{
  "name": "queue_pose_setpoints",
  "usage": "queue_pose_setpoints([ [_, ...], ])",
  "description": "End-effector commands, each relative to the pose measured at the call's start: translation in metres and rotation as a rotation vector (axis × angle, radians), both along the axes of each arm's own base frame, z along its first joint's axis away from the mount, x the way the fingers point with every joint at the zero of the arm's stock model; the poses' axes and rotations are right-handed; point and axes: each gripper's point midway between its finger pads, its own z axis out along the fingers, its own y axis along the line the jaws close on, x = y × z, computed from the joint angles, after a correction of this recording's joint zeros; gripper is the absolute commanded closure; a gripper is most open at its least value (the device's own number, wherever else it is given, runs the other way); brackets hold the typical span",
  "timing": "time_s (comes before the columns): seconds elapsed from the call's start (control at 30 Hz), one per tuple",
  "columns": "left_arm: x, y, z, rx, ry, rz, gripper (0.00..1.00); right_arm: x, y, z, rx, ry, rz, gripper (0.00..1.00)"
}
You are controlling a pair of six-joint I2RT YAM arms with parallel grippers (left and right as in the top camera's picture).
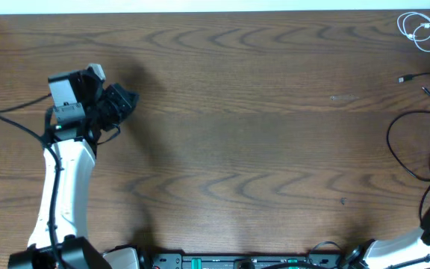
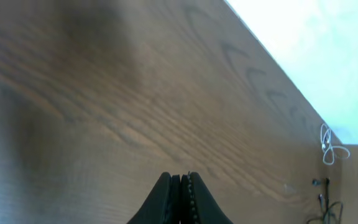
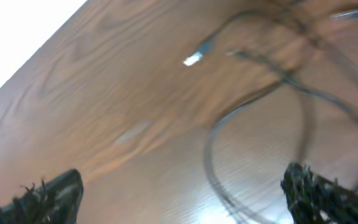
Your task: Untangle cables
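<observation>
Cables [image 1: 389, 142]: position, Inspector B?
B: Black cables loop along the worktop's [image 1: 237, 149] right edge. The white cable [image 1: 422, 30] lies apart in the far right corner.
A: End effectors?
B: Right end effector [image 3: 185, 193] is spread wide and empty, with a black loop just ahead, running away from it. Left end effector [image 2: 180, 186] is pinched closed and empty, well apart. In my judgement the right is nearer.

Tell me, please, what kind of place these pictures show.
Probably a robotics lab bench, not a home. A brown wood-grain tabletop carries two white-and-black robot arms standing at its near edge, with thin loose black cables and a small coiled white cable lying at the far right.
</observation>
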Motion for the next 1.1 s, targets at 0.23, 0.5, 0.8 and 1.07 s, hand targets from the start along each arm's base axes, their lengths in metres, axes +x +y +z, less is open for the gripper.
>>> queue_pose_setpoints([
  [0.23,-0.01,0.002,0.093,0.261,-0.27,-0.128,0.67,0.005,0.126,0.057,-0.167,-0.055,0.457,0.01],
  [0.5,-0.01,0.002,0.072,0.239,-0.194,-0.135,0.02,-0.02,0.168,0.096,-0.288,-0.12,0.534,0.01],
  [0.8,-0.007,0.003,0.064,0.233,-0.174,-0.137,0.02,-0.06,0.18,0.091,-0.234,-0.022,0.554,0.01],
  [1.07,-0.007,0.003,0.064,0.233,-0.174,-0.137,0.02,-0.063,0.181,0.089,-0.227,-0.007,0.555,0.01],
])
